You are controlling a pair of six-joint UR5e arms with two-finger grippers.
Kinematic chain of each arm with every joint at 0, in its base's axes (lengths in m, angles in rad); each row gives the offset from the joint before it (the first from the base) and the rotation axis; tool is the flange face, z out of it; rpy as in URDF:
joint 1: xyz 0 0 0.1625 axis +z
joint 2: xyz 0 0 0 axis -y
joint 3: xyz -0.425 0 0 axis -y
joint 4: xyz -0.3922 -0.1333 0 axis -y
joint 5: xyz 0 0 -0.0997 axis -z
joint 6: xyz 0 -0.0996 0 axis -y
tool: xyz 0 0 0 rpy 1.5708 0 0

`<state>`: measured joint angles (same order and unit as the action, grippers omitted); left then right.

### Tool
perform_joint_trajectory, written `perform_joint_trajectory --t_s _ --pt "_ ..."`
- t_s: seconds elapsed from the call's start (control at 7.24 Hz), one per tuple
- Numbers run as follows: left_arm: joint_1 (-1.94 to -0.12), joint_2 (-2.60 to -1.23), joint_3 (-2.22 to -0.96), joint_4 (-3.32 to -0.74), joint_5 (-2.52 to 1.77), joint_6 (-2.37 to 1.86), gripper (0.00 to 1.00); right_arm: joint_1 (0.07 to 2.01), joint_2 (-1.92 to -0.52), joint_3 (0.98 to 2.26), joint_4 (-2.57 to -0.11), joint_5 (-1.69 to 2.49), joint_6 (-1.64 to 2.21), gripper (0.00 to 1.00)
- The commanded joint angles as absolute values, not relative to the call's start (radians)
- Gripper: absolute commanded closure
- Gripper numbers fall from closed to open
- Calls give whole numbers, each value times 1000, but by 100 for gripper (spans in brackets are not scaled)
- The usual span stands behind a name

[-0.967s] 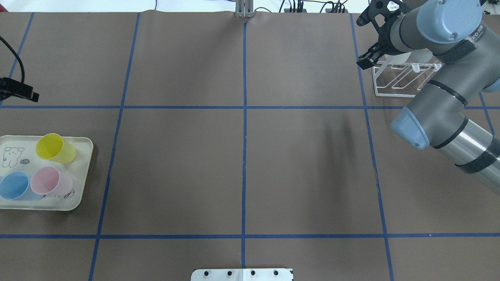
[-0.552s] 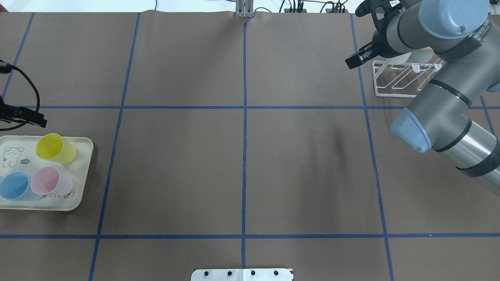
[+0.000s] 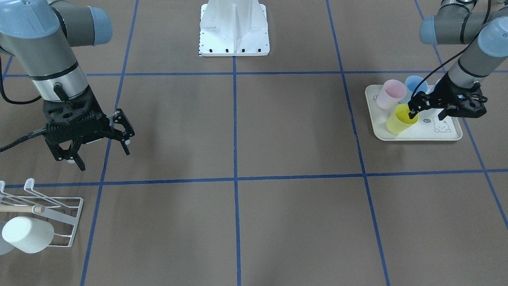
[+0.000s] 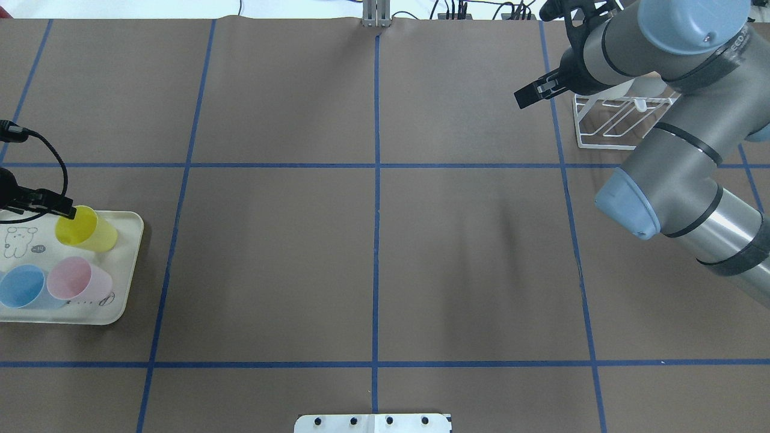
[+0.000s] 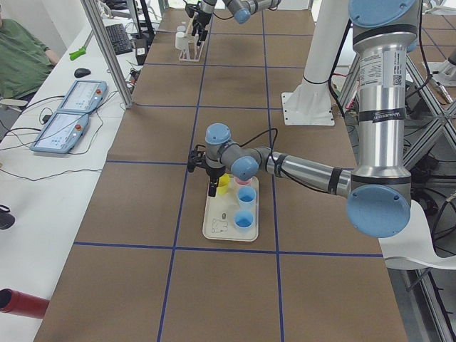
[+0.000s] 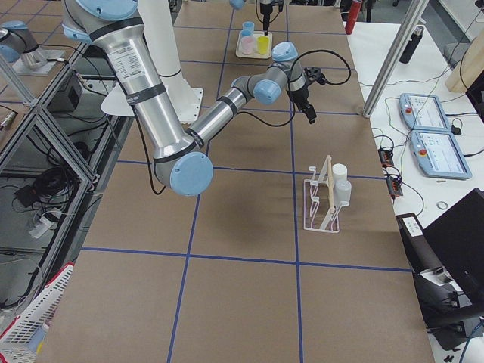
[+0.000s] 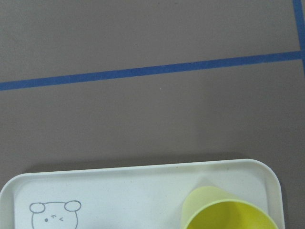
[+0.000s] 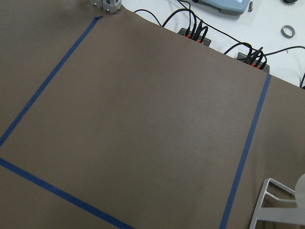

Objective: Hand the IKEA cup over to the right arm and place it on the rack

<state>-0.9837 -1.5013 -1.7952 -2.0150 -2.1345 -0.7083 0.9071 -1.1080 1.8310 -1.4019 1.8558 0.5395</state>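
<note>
The yellow cup (image 3: 400, 122) stands on a cream tray (image 3: 420, 137) with rounded corners, on the robot's left side of the table (image 3: 293, 127), far from the rack (image 3: 59, 216). It is a smooth, slightly translucent plastic tumbler that flares towards its mouth. A pink cup (image 3: 389, 95) and a blue cup (image 3: 415, 84) of the same shape stand beside it on the tray, nearer the robot's base. A small animal (image 7: 52, 217) is drawn in thin line on the tray's glossy floor.

The left gripper (image 3: 427, 116) hangs low over the tray with its black fingers spread. One fingertip (image 3: 412, 115) dips into the yellow cup's mouth and the other is outside, over the tray, so the cup's wall lies between them unclamped.

The right arm (image 4: 680, 156), grey tube with pale blue caps, reaches over the table's other end. The right gripper (image 3: 105, 159) hangs above the brown surface near the rack, its linkage fingers wide apart and holding nothing.

The rack is thin white wire with upturned prongs and a pale wooden rod (image 3: 20, 208) across it. A white cup (image 3: 27, 235) rests on it on its side, base towards the front-facing camera.

The table is covered in matte brown paper crossed by blue tape lines (image 3: 234, 119) in a grid
</note>
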Motion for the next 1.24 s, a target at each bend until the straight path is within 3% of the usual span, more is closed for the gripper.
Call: perform_joint_trajectory --t_s 0.0,0.14,0.41,0.55,0.69,1.1 --pt "-980 -1497 -1786 -2036 -2196 -703 0 907 -1109 1833 -1402 1856 540 1" --pt "-979 -1493 -1786 -2037 -2198 -700 5 907 -1109 1835 -1402 1856 540 1" --pt "-977 -1491 -1778 -2034 -2198 -699 66 907 -1109 1835 -1402 1858 540 1" --pt "-974 -1491 -1776 -2033 -2198 -699 91 907 -1109 1833 -1402 1858 540 1" --pt "-970 -1491 -1776 -2031 -2198 -699 100 907 -1109 1833 -1401 1858 538 1" --pt "-971 -1494 -1789 -2011 -2256 -699 100 904 -1108 1832 -1394 1861 525 0"
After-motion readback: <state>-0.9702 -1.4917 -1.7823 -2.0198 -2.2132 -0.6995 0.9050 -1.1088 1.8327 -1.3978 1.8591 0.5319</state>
